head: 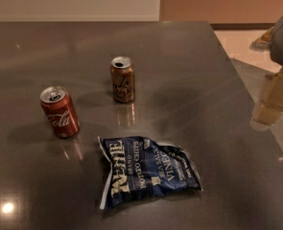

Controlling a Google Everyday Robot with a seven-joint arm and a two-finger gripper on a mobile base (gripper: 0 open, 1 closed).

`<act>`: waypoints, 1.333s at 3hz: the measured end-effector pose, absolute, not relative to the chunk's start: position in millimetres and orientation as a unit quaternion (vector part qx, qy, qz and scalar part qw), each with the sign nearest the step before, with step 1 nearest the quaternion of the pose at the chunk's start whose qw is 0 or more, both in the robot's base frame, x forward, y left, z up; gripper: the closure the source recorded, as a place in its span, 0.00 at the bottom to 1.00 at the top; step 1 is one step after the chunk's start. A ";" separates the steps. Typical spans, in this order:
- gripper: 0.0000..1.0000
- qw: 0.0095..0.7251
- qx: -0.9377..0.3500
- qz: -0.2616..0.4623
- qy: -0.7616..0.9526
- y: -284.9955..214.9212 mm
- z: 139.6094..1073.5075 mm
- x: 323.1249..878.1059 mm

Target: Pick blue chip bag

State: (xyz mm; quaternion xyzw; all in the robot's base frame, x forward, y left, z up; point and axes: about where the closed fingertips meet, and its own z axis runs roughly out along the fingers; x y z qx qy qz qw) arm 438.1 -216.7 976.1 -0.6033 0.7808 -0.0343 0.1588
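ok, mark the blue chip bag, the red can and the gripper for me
blue chip bag [148, 170], camera view, centre of its printed face
red can [59, 113], camera view, white logo on its side
gripper [270, 104], camera view, pale lower part, by the table's right edge

1. Blue chip bag [148, 170]: dark navy, big cream lettering, white edges.
2. Red can [59, 112]: red, white script logo, silver top.
3. Brown can [123, 79]: golden brown, pale script, silver top.
4. Table [203, 71]: dark grey, glossy, faint reflections of both cans.
5. Gripper [273, 102], at the right edge of the view beside the table's right side: grey above, cream below.
6. Wall [74, 1]: white on the left, tan-orange on the right.
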 end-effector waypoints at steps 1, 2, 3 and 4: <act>0.00 0.159 -0.603 -0.034 0.781 -216.7 976.1 438.1; 0.00 0.156 -0.604 -0.027 0.781 -216.2 978.3 438.5; 0.00 0.143 -0.626 0.012 0.767 -200.0 972.5 431.2; 0.00 0.137 -0.654 0.053 0.742 -169.8 957.5 418.4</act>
